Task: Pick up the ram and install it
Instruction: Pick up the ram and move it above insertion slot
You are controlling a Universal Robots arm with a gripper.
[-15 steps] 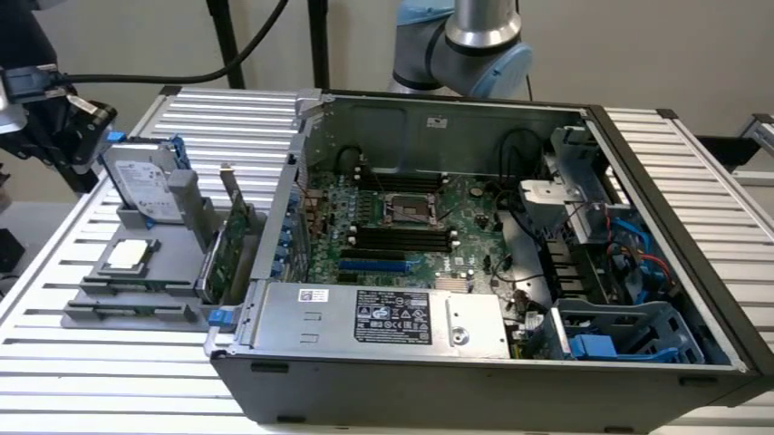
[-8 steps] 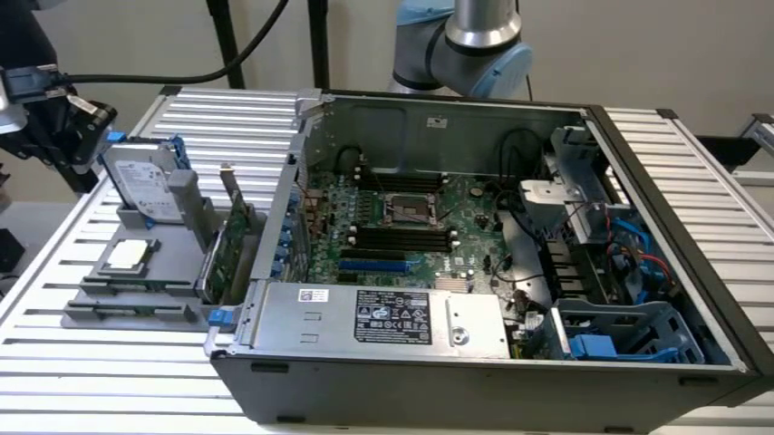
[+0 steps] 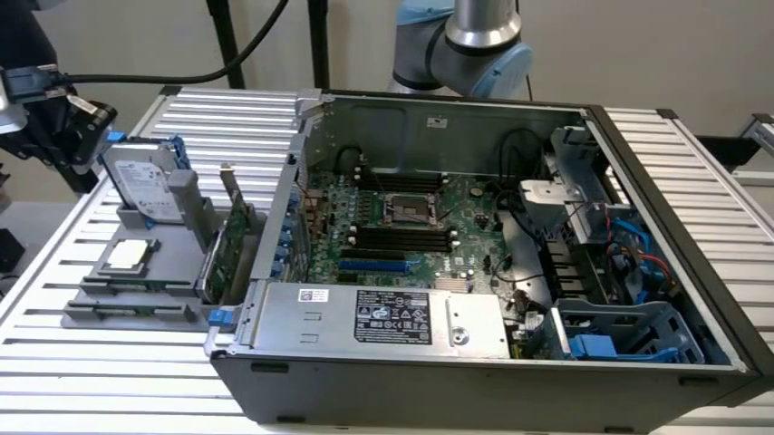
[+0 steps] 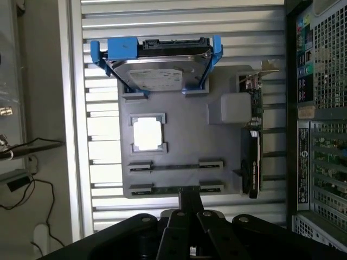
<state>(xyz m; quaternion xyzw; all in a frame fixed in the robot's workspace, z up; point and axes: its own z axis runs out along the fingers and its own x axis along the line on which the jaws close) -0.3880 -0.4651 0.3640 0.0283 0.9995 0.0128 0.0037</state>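
Note:
My gripper (image 4: 191, 197) hangs well above the grey parts holder (image 4: 184, 135), over the end with two long narrow slots (image 4: 176, 167). Its black fingers meet at a single dark tip, so it is shut, and I see nothing green in it. In the exterior view the gripper (image 3: 82, 118) is high at the exterior view's left, above the holder (image 3: 133, 299). Both long slots hold thin ram sticks. The ram is in view. The black motherboard slots (image 3: 400, 237) lie inside the open computer case (image 3: 484, 362).
The holder carries a silver hard drive with blue rails (image 4: 157, 62), a square processor chip (image 4: 147, 134), thin ram sticks and a green expansion card (image 4: 252, 141) on edge. The case wall (image 4: 317, 108) stands close beside the holder. The slatted metal table (image 3: 121, 381) surrounds both.

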